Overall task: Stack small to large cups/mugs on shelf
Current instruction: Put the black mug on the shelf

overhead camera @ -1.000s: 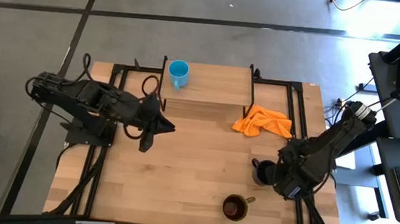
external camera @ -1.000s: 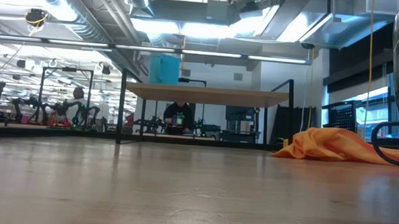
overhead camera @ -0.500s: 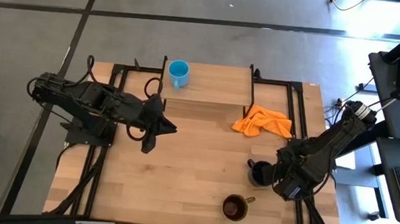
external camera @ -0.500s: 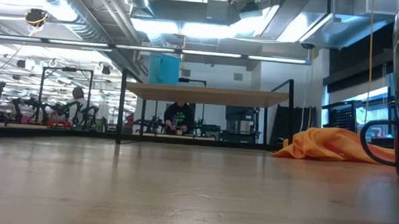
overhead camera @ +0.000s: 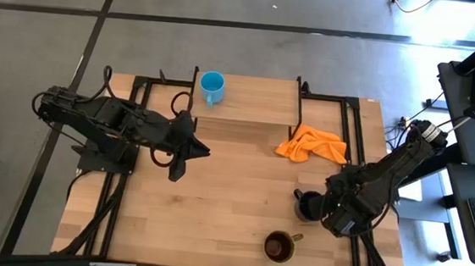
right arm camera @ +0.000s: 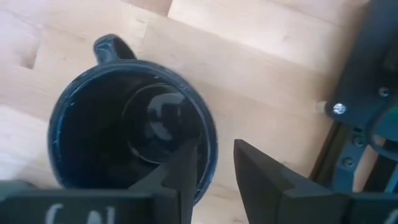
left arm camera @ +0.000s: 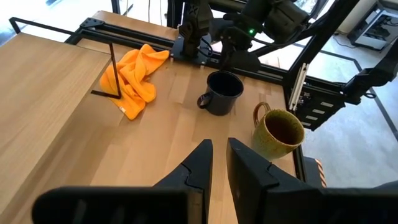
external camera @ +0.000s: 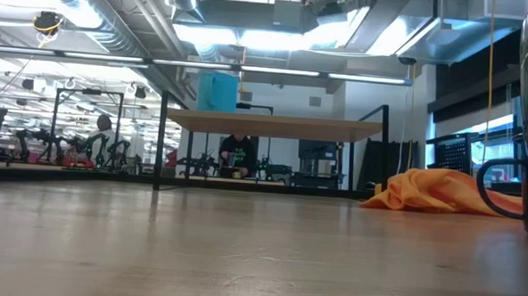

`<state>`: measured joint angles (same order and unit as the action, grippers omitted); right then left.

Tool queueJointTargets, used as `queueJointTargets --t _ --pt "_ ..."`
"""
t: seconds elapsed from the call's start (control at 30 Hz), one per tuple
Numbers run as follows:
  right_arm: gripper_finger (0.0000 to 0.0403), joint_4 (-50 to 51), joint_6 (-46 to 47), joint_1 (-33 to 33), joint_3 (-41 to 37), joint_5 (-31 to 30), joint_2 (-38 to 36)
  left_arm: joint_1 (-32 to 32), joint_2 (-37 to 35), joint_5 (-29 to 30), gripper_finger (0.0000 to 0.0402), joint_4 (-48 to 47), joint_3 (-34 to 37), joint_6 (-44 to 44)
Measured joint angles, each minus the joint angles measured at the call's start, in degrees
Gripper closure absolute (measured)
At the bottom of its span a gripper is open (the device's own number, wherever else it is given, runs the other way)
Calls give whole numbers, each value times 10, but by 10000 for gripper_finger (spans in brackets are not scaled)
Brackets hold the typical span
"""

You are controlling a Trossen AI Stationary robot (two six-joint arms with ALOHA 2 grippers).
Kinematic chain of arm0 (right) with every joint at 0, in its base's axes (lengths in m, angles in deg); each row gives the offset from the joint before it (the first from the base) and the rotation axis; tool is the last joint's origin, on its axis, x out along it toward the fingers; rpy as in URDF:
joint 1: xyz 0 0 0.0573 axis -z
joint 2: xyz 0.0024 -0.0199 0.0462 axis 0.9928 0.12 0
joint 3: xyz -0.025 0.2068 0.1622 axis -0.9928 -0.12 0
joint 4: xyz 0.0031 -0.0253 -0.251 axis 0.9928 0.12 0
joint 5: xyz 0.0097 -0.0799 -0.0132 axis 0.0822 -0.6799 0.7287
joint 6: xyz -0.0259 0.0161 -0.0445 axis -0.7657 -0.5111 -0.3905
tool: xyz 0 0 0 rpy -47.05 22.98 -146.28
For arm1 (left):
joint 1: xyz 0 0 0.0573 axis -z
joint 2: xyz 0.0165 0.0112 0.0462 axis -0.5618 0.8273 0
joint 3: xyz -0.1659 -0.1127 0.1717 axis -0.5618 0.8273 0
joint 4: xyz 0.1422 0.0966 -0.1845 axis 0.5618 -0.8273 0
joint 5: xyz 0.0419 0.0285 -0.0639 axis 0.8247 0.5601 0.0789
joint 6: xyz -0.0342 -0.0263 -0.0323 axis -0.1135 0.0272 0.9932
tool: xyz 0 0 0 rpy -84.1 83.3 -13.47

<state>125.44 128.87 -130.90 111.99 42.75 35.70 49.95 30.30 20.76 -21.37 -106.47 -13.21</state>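
Observation:
The light-blue mug (overhead camera: 211, 86) stands upright on the shelf (overhead camera: 257, 101), near its left end. The black mug (overhead camera: 305, 205) stands on the table at the right, and the brown mug (overhead camera: 279, 246) stands nearer the front edge. My right gripper (right arm camera: 216, 149) points down over the black mug and is part open astride its wall. My left gripper (overhead camera: 192, 149) hangs over the table's left half, shut and holding nothing, with the two lower mugs (left arm camera: 222, 93) (left arm camera: 278, 132) ahead of it. My right gripper has one finger (right arm camera: 185, 167) inside the black mug and the other (right arm camera: 261, 177) outside. The rim wall (right arm camera: 209, 134) between them is on the side away from the handle (right arm camera: 109, 46). The fingers come from above, pointing down. The mug stands upright with its bottom on the table.
An orange cloth (overhead camera: 310, 144) lies crumpled by the shelf's right leg, between the shelf and the black mug. Black rails (overhead camera: 353, 125) run along the table's left and right sides. The middle of the tabletop (overhead camera: 233, 192) is bare wood.
My right gripper has tipped a little over the black mug. The mug has shifted slightly on the table, toward the left edge: in the low view its handle and body have come further into the picture. It stays upright.

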Motion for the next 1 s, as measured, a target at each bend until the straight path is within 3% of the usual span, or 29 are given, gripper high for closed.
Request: queueJointTargets --t 0.37,0.77,1.0 --pt "295 -18 -4 0 0 -19 1 0 0 2 360 0 0 0" --pt "298 -76 -13 6 -65 -13 1 0 0 4 360 -6 0 0" --pt "377 -86 -171 80 -72 -29 0 0 0 16 360 -11 0 3"
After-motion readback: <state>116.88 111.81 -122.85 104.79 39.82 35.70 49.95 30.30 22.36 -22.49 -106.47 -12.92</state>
